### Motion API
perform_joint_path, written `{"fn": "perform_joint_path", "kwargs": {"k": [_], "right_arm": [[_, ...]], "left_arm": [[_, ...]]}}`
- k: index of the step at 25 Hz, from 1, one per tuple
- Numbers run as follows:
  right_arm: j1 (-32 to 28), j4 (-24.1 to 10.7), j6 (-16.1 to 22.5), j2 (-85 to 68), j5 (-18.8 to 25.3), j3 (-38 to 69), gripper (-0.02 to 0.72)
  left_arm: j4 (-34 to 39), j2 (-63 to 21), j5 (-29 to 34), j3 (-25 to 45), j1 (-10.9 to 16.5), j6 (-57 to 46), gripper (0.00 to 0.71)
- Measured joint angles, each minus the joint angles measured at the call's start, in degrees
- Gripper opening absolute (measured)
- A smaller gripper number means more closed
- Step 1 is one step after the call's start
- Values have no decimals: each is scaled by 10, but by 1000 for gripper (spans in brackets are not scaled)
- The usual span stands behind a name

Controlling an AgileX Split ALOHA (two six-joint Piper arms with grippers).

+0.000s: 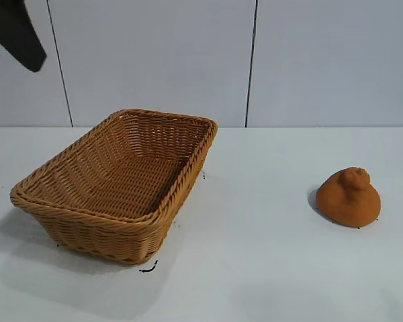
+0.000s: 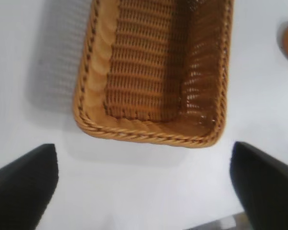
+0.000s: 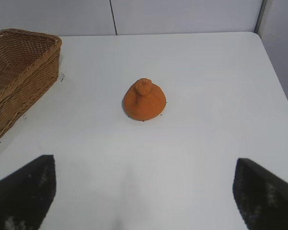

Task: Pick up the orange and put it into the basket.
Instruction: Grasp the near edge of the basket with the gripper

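Two task items on white table [image 1: 269,268], well apart. Orange [image 1: 348,197] toward right side, resting on broad flat base, knobby bump pointing straight up; long axis vertical, upright, not tilted. Dome to pear shaped, matte dull-orange skin, rough and finely pitted. Small dark specks on table along base edge. Untouched, clear of both grippers.

Basket [image 1: 74,211] on left half of table, rectangular, woven tan-brown wicker, sloping sides, braided rim. Long axis running diagonally from near-left corner toward back wall. Open weave in side walls, tighter horizontal ribbing on floor. Nothing inside. Short black mark [image 1: 148,269] on table at near corner.

Left gripper [image 2: 144,187] raised above basket's short end, looking down into it; fingers [image 2: 24,182] set wide apart, holding nothing. Dark arm part [image 1: 17,30] visible at upper left of exterior view.

Right gripper [image 3: 144,191] above table on orange's side, facing orange with basket farther off beside it; fingers [image 3: 266,191] spread wide, holding nothing. Not visible in exterior view.

Pale grey panelled wall [image 1: 154,60] behind table.
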Motion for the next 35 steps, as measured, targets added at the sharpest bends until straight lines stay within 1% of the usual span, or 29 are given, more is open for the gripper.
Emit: {"fn": "perform_joint_path", "kwargs": {"k": [2,6,12,15,19,26,32,35], "right_arm": [[0,3,0,0,0,0,694],[0,0,0,0,0,0,694],[0,0,1,0,0,0,694],[0,3,1,0,0,0,694],[0,0,2,0,0,0,694],[0,0,2,0,0,0,694],[0,3,2,0,0,0,694],[0,3,2,0,0,0,694]], "left_arm": [[8,17,0,0,-6,-59,697],[11,41,1,0,-6,-185,697],[9,49,-1,0,-6,-430,697],[9,50,-13,0,-6,-500,697],[9,68,-23,-1,-6,-547,697],[9,137,-24,-1,-6,-591,697],[9,200,-27,-1,-6,-607,697],[-6,228,-35,-1,-6,-608,697]]}}
